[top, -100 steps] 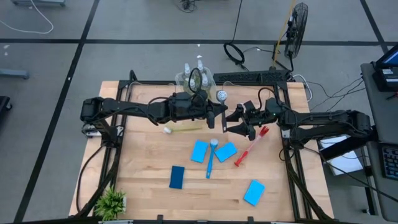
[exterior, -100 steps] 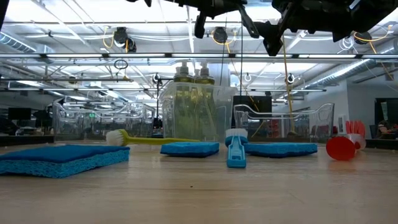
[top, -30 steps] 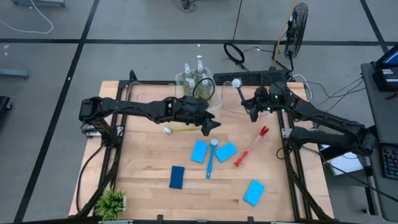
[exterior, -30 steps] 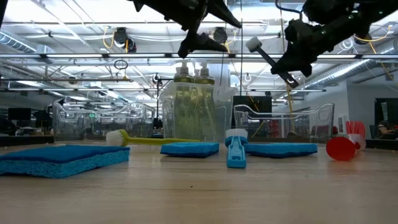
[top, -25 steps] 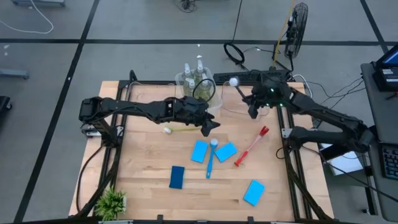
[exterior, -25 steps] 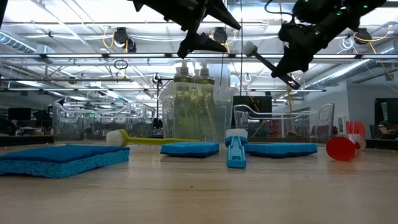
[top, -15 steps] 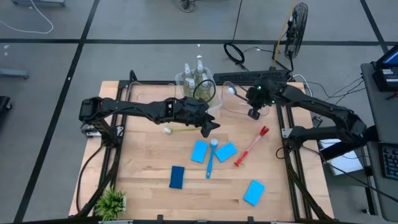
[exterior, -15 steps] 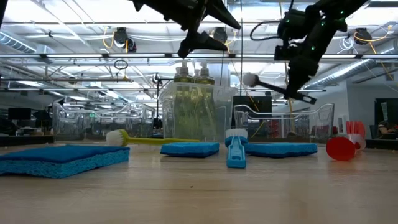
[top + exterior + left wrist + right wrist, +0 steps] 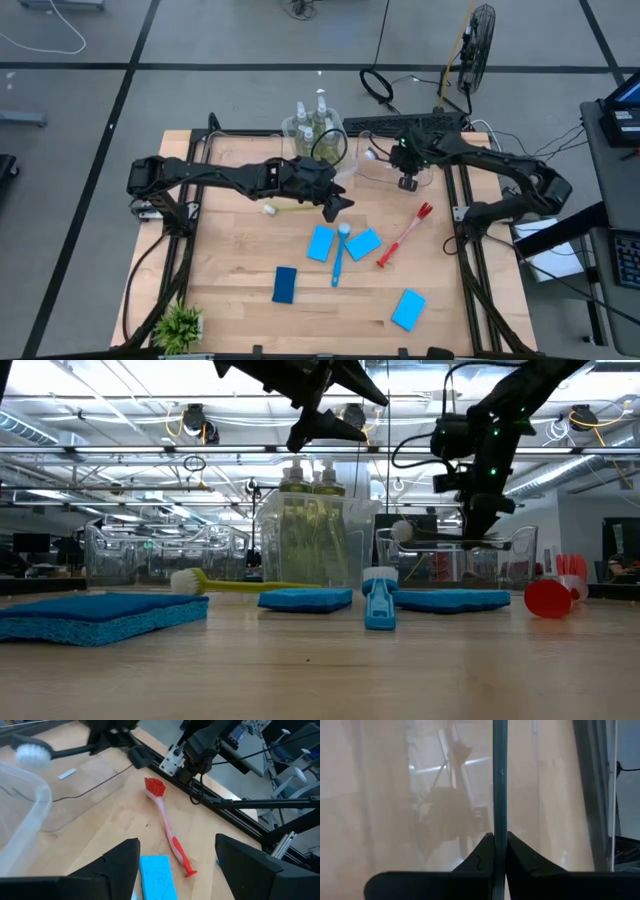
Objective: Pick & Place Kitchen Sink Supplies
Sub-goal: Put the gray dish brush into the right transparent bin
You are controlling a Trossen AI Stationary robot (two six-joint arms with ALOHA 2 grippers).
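A thin dark-handled brush with a white bristle head [image 9: 402, 531] lies level over an empty clear plastic bin [image 9: 372, 158] at the wooden desk's [image 9: 240, 280] far edge, pinched in the closed right gripper [image 9: 406, 181]. The left gripper [image 9: 337, 203] hovers spread and empty above a red plastic brush [image 9: 165, 820] and blue rectangular sponges [image 9: 320, 243].

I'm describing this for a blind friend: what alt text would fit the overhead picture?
Seen from above, the right gripper holds a dark brush over a clear bin at the back of a wooden table. The left gripper hovers open mid-table, above blue sponges, a blue brush and a red brush.
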